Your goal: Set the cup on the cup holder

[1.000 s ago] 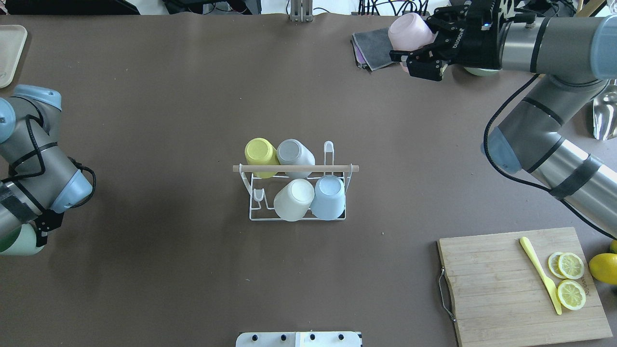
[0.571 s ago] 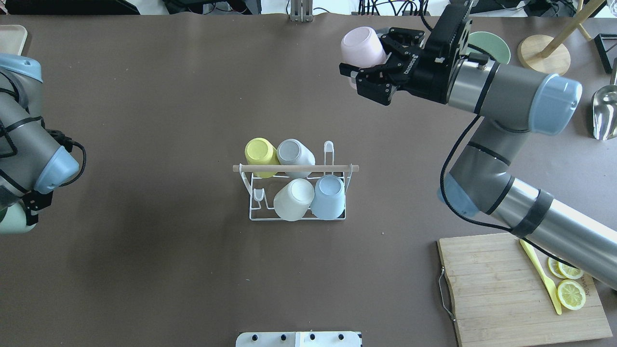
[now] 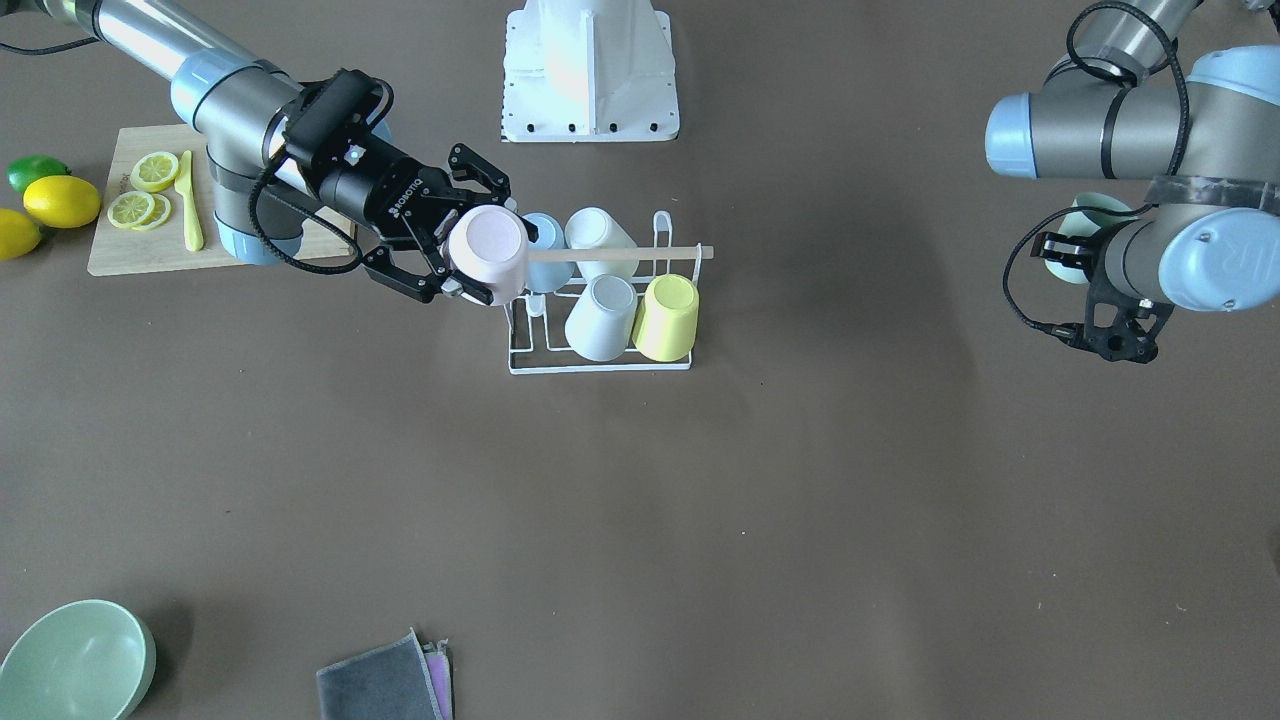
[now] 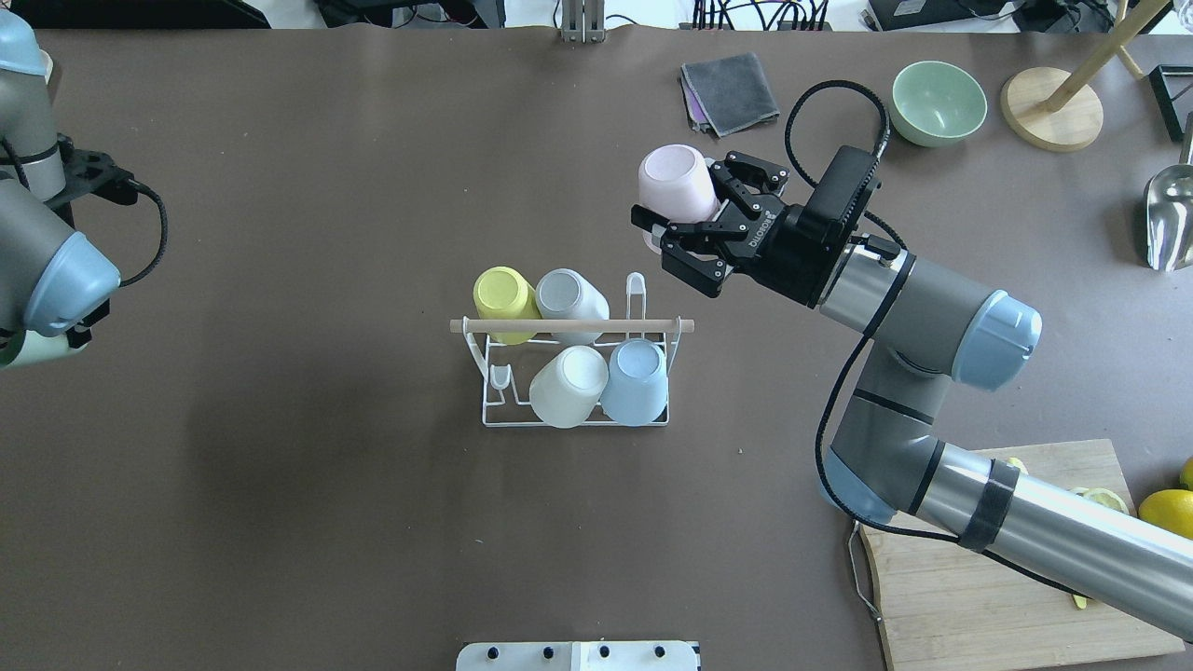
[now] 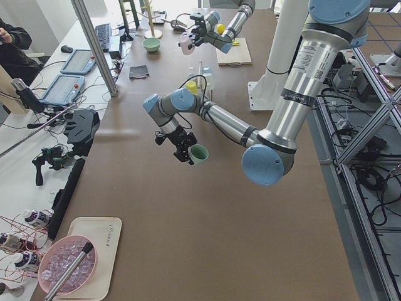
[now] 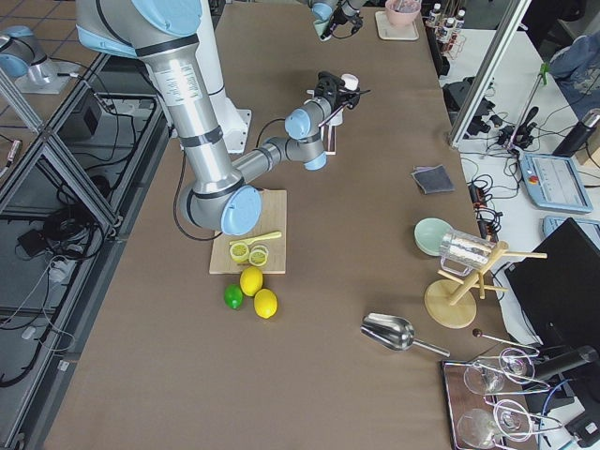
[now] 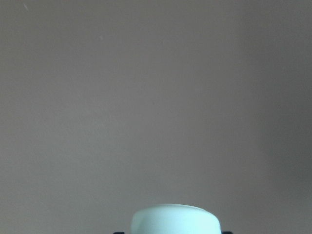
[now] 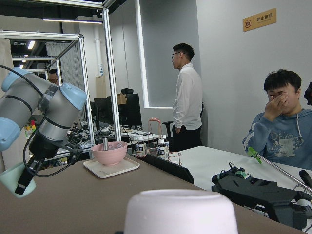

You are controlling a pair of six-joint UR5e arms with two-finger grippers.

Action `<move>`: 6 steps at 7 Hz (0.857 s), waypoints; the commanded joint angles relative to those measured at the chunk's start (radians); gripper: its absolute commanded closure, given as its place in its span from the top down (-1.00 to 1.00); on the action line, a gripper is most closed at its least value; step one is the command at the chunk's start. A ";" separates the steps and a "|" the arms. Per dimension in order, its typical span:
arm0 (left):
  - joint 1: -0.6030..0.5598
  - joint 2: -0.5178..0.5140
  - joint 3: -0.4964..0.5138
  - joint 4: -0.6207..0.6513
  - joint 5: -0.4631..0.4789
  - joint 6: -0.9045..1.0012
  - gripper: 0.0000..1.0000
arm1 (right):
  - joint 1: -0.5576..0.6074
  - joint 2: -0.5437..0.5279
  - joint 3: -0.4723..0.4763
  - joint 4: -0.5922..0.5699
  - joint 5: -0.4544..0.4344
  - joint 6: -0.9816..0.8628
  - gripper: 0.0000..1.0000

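Note:
The cup holder [image 4: 570,325], a white wire rack with a wooden rod handle, stands mid-table and carries several upturned cups: yellow [image 4: 505,293], grey [image 4: 569,295], cream [image 4: 569,384] and blue [image 4: 637,379]. It also shows in the front-facing view [image 3: 640,254]. My right gripper [image 4: 690,210] is shut on a pink cup [image 4: 677,183] and holds it in the air just behind and right of the rack, as the front-facing view [image 3: 470,245] also shows. My left gripper [image 3: 1085,245] is shut on a pale green cup [image 3: 1090,215], far off at the table's left side.
A bare prong [image 4: 636,287] stands at the rack's back right, another [image 4: 500,377] at its front left. A grey cloth [image 4: 730,91], green bowl [image 4: 939,102] and wooden stand [image 4: 1053,107] lie at the back right. A cutting board [image 4: 932,596] and lemon [image 4: 1170,513] are front right.
My right arm has carried the pink cup from the back right corner leftward and nearer, close to the rack. My left arm with the green cup has shifted toward the far side.

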 commanded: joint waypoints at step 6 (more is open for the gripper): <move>-0.079 0.239 -0.150 -0.804 0.042 -0.331 -1.00 | -0.001 0.105 -0.195 0.024 -0.007 -0.102 -1.00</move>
